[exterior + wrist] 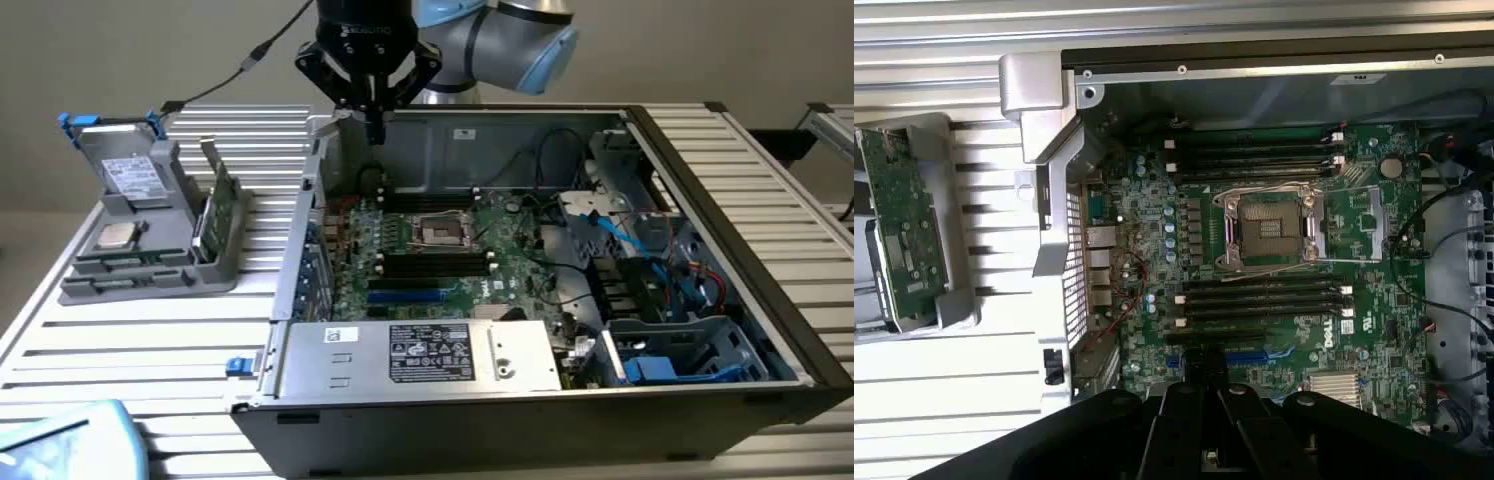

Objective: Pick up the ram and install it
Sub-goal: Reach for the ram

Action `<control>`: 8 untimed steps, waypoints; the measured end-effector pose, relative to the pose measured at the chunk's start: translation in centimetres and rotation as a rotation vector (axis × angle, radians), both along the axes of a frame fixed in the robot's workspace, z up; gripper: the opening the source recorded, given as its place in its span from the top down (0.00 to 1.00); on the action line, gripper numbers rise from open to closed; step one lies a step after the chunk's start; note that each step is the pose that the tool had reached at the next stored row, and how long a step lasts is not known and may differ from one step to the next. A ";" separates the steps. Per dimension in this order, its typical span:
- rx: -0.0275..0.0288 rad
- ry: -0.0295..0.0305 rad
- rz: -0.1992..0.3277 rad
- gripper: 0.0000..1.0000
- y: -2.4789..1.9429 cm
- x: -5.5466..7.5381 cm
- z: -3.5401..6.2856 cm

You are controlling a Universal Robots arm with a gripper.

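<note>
Ram (131, 266): the best match is one long, narrow, dull-green strip lying flat in a lower step of the grey holder (214, 278). The holder is on the worktop (120, 340) at the exterior view's left. The strip's chips are too small to make out. A similar strip sits on the step below; cannot tell whether it is a stick or a bare groove.

Gripper (378, 138) (1206, 352): one, hanging point-down over the rear of the open case (441, 430), well apart from the holder. Fingers (1216, 372) are pressed together at the tips. Cannot tell whether anything thin is nipped between them.

Count in the holder:
- one upright green card (218, 215) (904, 230)
- one square silver chip (118, 236)
- one leaning drive (134, 175)

Count in the case:
- one motherboard (507, 262) (1144, 240)
- one processor socket (441, 232) (1269, 225)
- two banks of long black slots, one bank (1254, 160) on each side of the socket, the second (1264, 302) nearer the gripper, about four slots apiece
- one labelled power supply box (427, 352)
</note>
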State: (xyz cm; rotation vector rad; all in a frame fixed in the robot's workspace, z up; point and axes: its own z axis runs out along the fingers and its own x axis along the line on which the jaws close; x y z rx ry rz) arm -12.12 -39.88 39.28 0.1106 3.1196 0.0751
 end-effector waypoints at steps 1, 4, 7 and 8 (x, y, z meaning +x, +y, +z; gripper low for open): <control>-0.0001 0.0001 0.000 0.89 0.00 0.0 0.00; -0.0001 0.0001 0.000 0.89 0.00 0.0 0.00; 0.0000 0.0001 0.000 0.89 0.00 0.0 0.00; 0.0000 0.0001 0.000 0.89 0.00 0.0 0.00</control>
